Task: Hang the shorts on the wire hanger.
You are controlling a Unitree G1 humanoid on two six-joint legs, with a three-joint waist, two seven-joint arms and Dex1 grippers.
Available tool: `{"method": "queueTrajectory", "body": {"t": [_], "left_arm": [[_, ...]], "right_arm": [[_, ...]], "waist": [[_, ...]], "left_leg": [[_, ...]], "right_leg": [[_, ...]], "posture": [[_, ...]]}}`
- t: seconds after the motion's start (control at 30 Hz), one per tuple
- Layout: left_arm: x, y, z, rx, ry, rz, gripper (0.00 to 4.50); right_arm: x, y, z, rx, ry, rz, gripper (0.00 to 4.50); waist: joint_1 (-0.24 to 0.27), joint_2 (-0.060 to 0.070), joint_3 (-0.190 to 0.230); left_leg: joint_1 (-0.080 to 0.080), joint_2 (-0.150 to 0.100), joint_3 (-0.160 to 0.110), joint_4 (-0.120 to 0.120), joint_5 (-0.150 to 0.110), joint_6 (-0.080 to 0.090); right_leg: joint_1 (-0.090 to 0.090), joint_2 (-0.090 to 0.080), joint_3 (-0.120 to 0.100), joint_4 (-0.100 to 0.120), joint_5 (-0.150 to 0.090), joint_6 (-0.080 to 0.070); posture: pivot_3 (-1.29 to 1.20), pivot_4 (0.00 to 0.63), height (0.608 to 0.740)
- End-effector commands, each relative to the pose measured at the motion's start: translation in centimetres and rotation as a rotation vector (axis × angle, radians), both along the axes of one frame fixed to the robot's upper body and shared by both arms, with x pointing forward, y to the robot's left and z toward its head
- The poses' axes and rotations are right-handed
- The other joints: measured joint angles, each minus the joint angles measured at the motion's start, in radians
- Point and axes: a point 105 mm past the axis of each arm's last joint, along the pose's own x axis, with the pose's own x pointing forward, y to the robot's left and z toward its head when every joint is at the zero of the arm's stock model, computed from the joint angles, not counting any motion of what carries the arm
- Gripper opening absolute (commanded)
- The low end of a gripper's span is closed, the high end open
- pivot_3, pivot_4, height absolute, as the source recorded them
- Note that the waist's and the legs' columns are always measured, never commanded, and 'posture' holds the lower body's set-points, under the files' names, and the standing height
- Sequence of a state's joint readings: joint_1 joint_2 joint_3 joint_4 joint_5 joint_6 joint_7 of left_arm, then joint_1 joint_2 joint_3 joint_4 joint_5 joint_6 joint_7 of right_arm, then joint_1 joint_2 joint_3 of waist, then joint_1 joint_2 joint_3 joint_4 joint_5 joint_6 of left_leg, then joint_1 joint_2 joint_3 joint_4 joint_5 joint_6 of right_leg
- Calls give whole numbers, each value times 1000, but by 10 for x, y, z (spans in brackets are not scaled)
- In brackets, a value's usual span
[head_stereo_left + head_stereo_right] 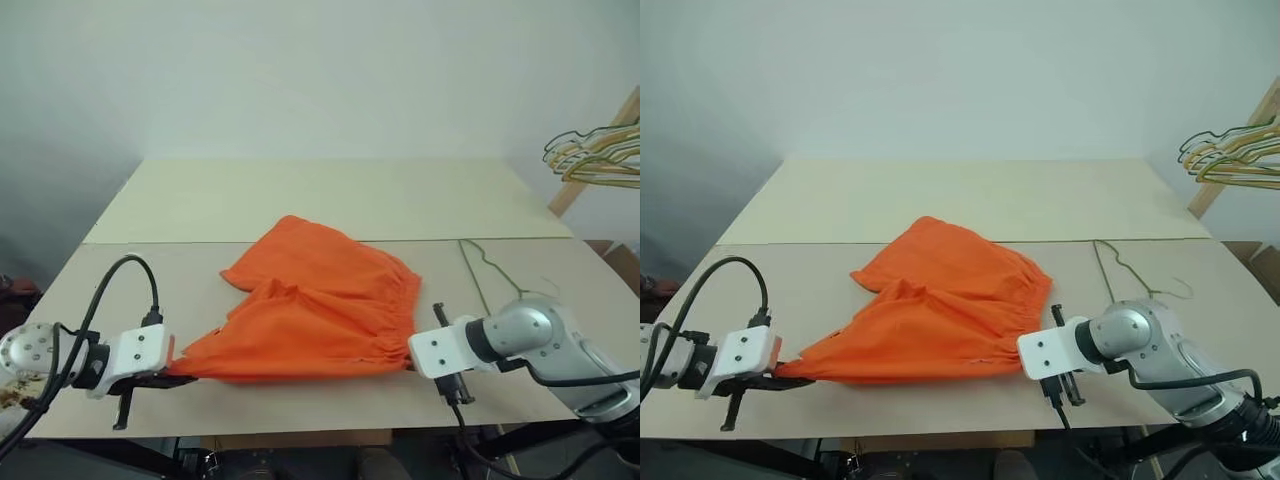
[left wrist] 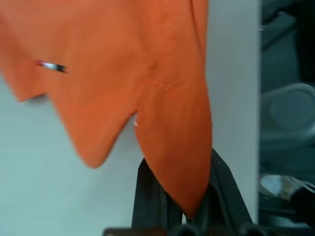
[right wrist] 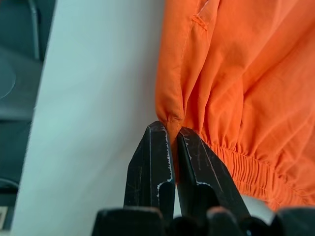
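The bright orange shorts (image 1: 318,300) lie on the table (image 1: 300,200), pulled toward its front edge. My left gripper (image 1: 178,374) is shut on the shorts' near left corner, a leg end; the left wrist view shows that cloth tip (image 2: 182,162) pinched between the black fingers (image 2: 147,196). My right gripper (image 1: 411,362) is shut on the near right corner at the gathered waistband (image 3: 246,162), its fingertips (image 3: 160,147) clamped on a fold of the hem. The thin dark wire hanger (image 1: 1110,265) lies flat on the table to the right of the shorts, partly behind my right arm.
A bunch of pale tan and green hangers (image 1: 595,155) hangs on a wooden bar at the far right. The table is made of two boards with a seam (image 1: 160,242) across it. Its front edge (image 1: 300,433) is just below both grippers.
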State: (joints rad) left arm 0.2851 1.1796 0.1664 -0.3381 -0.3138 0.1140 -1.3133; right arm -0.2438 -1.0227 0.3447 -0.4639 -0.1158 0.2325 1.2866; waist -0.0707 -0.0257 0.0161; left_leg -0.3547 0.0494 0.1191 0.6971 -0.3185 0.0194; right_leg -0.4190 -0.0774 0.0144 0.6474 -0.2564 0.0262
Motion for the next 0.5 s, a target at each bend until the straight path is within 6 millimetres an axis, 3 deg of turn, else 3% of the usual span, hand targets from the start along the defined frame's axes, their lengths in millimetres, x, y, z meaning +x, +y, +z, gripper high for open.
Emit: {"method": "queueTrajectory", "body": {"t": [0.03, 0.1, 0.23, 0.4, 0.5], "left_arm": [[-11, -26, 14, -73, -17, -76, 44], [-17, -35, 14, -101, -6, -83, 44], [-26, -26, -7, 35, 10, -99, 44], [-47, -31, -18, 70, 73, -153, 44], [-48, -27, -28, 118, 60, -156, 44]], "right_arm": [[3, -13, -4, -75, -13, -10, 0], [1, -14, -5, -76, -2, 0, 0], [-4, -18, -9, -104, 11, 38, 0], [-10, -30, -16, -162, 34, 82, 0], [-11, -28, -17, -151, 31, 97, 0]], "waist": [[1, 0, 0], [2, 0, 0], [4, 2, 0], [8, 1, -1], [11, 1, -1]], "left_leg": [[0, 0, 1, 0, 0, 0], [1, 0, 1, 0, 0, 0], [1, 0, 0, 0, 0, 0], [1, 0, 0, 0, 0, 0], [2, 0, 0, 0, 0, 0]], "right_leg": [[0, 0, 0, 0, 0, 0], [1, 0, 0, 0, 0, 0], [1, 1, 0, 0, 0, 0], [1, 0, 0, 0, 0, 0], [2, 1, 0, 0, 0, 0]], "posture": [[-78, 0, 740], [-74, 0, 740], [-63, 0, 740], [-62, 0, 740], [-61, 0, 740]]}}
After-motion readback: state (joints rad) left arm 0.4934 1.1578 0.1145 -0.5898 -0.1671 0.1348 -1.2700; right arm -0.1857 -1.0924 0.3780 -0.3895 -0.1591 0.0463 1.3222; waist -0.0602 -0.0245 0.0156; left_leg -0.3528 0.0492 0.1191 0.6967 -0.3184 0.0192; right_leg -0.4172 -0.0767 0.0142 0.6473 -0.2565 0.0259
